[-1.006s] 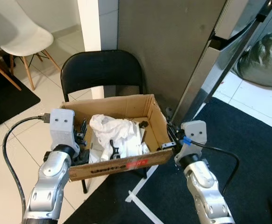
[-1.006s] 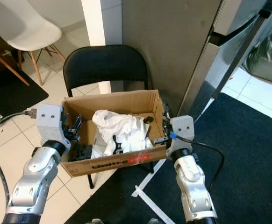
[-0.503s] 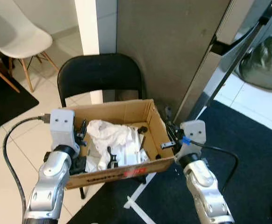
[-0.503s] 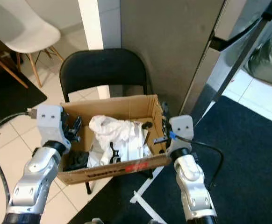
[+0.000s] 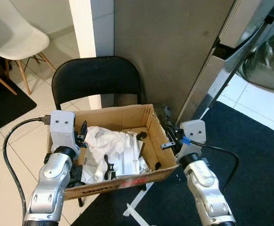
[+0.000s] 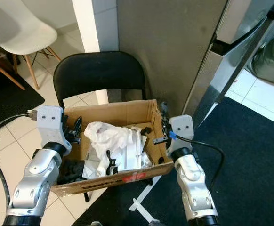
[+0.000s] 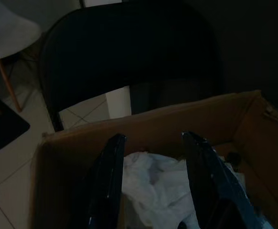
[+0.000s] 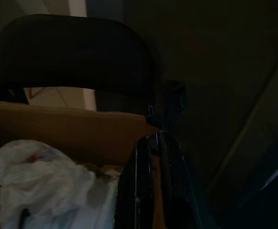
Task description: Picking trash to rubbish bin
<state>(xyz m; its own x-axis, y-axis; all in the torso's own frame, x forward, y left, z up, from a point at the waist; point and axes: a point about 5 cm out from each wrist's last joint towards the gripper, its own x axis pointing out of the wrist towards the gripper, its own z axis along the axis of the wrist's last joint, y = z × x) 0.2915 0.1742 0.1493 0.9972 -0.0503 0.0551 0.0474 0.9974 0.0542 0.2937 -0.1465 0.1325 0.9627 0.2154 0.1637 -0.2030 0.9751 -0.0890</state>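
Observation:
A brown cardboard box (image 5: 127, 181) full of trash rests between my two arms on the seat of a black folding chair (image 5: 92, 77). Inside lie crumpled white plastic (image 5: 106, 141), paper and small black pieces (image 5: 109, 167). My left gripper (image 5: 83, 133) reaches over the box's left wall; in the left wrist view its fingers (image 7: 112, 181) stand apart above the white trash, open. My right gripper (image 5: 167, 141) is at the right wall, and in the right wrist view the right gripper (image 8: 153, 138) is shut on nothing, beside that cardboard edge. The box sits level, turned a little.
A grey panel (image 5: 165, 47) and a steel appliance (image 5: 221, 61) rise behind and to the right. A dark rug (image 5: 250, 150) covers the floor on the right, with a white tape line (image 5: 132, 207). A white chair (image 5: 14, 40) stands far left, and a full bag (image 5: 269, 56) far right.
The box has stayed on the chair seat. The camera has shifted a little, so the chair sits further left.

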